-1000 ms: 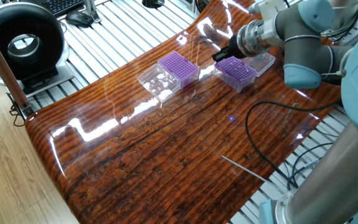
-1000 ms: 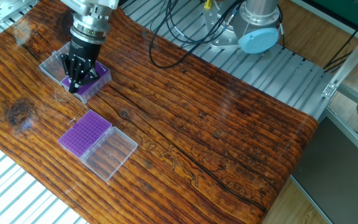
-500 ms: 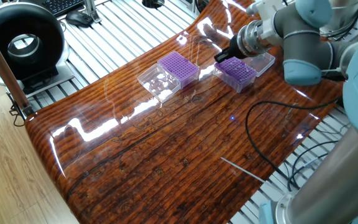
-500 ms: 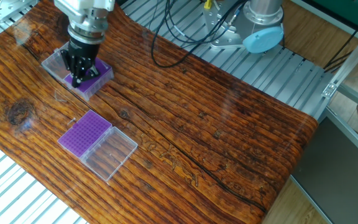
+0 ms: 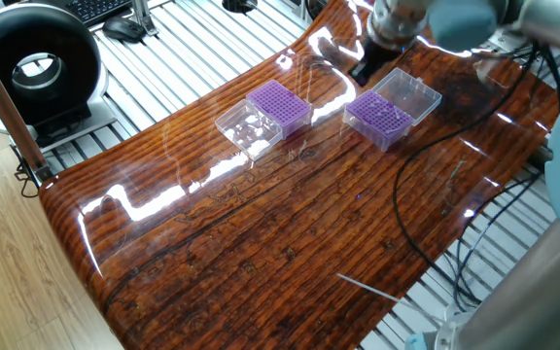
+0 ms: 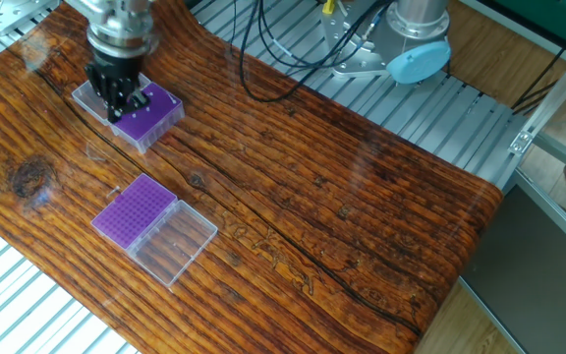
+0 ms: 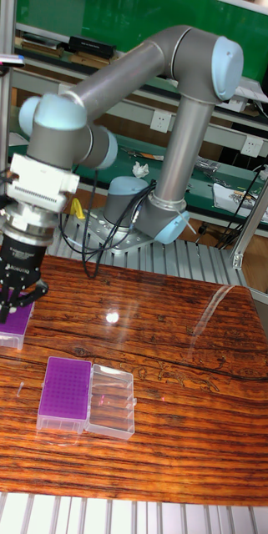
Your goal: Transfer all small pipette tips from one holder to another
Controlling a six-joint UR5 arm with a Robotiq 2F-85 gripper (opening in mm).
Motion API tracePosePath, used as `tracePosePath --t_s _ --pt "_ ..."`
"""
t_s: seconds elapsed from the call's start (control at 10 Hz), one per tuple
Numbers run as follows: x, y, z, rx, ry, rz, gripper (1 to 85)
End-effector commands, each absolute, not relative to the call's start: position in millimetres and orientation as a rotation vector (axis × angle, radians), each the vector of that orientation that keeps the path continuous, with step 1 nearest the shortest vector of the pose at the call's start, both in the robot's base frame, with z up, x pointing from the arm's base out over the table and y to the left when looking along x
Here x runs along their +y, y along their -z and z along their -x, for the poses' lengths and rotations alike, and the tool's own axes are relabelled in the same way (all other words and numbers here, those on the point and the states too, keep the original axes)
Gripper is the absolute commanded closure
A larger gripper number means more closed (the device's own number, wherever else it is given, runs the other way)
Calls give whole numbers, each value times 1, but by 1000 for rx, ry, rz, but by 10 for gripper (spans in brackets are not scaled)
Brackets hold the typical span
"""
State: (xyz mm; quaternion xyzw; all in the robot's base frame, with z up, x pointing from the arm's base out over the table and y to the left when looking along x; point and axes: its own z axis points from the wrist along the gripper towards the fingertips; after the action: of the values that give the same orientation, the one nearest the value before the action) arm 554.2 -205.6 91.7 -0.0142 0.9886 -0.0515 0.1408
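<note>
Two purple holders lie open on the wooden table, each with a clear lid beside it. The holes for the small pipette tips show as a dense dotted grid on the far holder (image 5: 379, 112) (image 6: 153, 112) (image 7: 2, 324) and on the near holder (image 5: 278, 105) (image 6: 133, 208) (image 7: 63, 390). My gripper (image 5: 366, 70) (image 6: 116, 102) (image 7: 5, 312) hangs over the far holder's purple grid. Its black fingers (image 7: 17, 302) come together to a point. Whether a tip sits between them is too small to tell.
The near holder's clear lid (image 5: 243, 127) (image 6: 175, 239) (image 7: 110, 402) lies open beside it. A black cable (image 5: 426, 185) loops over the table's right side. A round black device (image 5: 35, 66) stands off the table, and the arm's base (image 6: 401, 39) is across the table from it.
My gripper has risen a little and is still over the far holder's purple grid. The near holder has not moved.
</note>
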Motion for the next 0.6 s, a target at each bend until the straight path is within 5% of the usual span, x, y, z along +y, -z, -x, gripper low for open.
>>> tracePosePath --t_s 0.0,0.1,0.5 --pt "-178 -116 -533 2944 13 -31 797" --pt "-170 -116 -521 2984 -15 -25 647" --pt "-116 -123 -532 2982 -70 -205 657"
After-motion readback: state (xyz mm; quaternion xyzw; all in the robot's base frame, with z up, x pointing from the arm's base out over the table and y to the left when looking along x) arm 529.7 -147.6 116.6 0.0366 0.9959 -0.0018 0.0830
